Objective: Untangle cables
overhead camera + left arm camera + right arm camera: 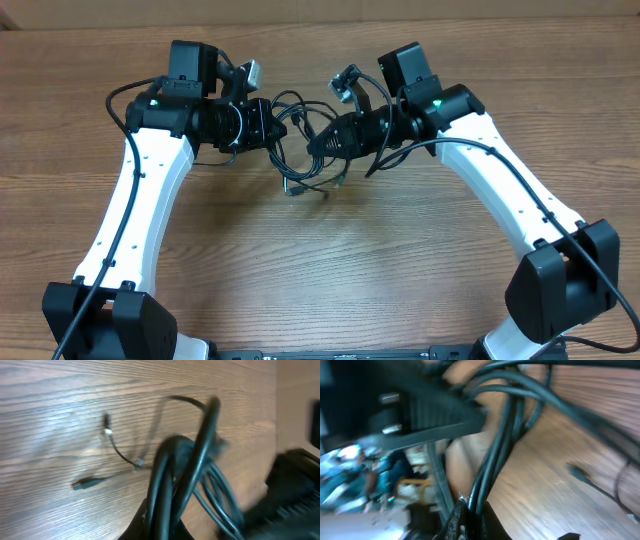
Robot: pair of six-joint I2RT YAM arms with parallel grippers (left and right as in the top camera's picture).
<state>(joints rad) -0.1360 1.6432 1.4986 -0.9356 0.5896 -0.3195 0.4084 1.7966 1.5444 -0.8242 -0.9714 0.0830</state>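
The cables (pixel 303 150) are a knot of thin black cords held above the wooden table between my two grippers, at the middle back. My left gripper (pixel 272 126) is shut on the left side of the bundle. Several strands (pixel 172 475) run up out of its jaws (pixel 162 531). My right gripper (pixel 320 142) is shut on the right side, with two or three cords (pixel 499 455) pinched between its fingers (pixel 470 519). Loose ends with small plugs (pixel 296 187) hang down above the table. Two plug ends (pixel 83 483) hang above the wood in the left wrist view, and another plug (pixel 578 472) shows in the right wrist view.
The wooden table (pixel 330 260) stretches toward the front between the white arms. The thicker black wires of the arms (pixel 125 95) loop beside each wrist. The left gripper's dark body (pixel 420 410) fills the upper left of the right wrist view.
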